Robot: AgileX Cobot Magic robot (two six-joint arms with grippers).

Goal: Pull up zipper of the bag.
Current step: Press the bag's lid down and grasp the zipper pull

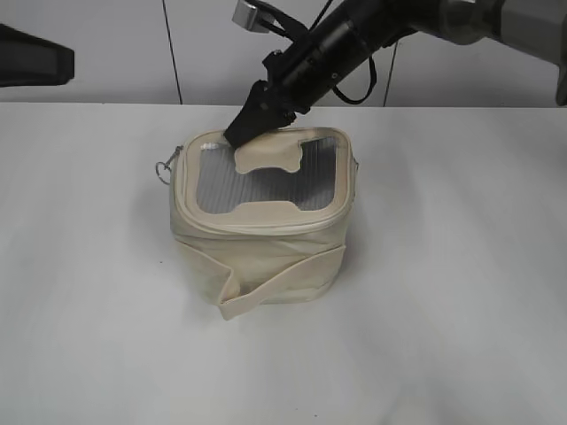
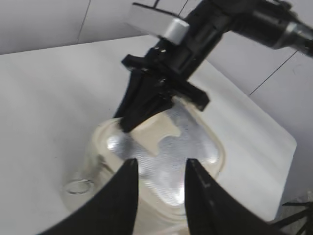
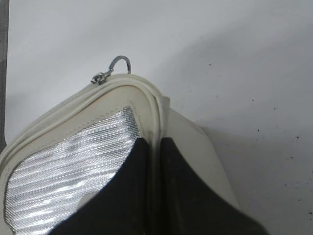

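The cream boxy bag (image 1: 266,252) stands mid-table with its grey mesh lid up and a loose strap band (image 1: 283,288) round its front. The zipper (image 1: 257,223) runs round the lid rim; its silver ring pull (image 1: 163,170) hangs at the far left corner and also shows in the right wrist view (image 3: 119,62) and the left wrist view (image 2: 78,186). My right gripper (image 1: 241,135) is shut on the lid's back rim (image 3: 155,142). My left gripper (image 2: 159,169) is open and empty off to the left of the bag (image 2: 161,161); part of it shows in the exterior view.
The white table (image 1: 461,266) spreads all round the bag. A white wall with dark seams stands behind. A dark part of the left arm (image 1: 31,55) shows at the upper left edge of the exterior view.
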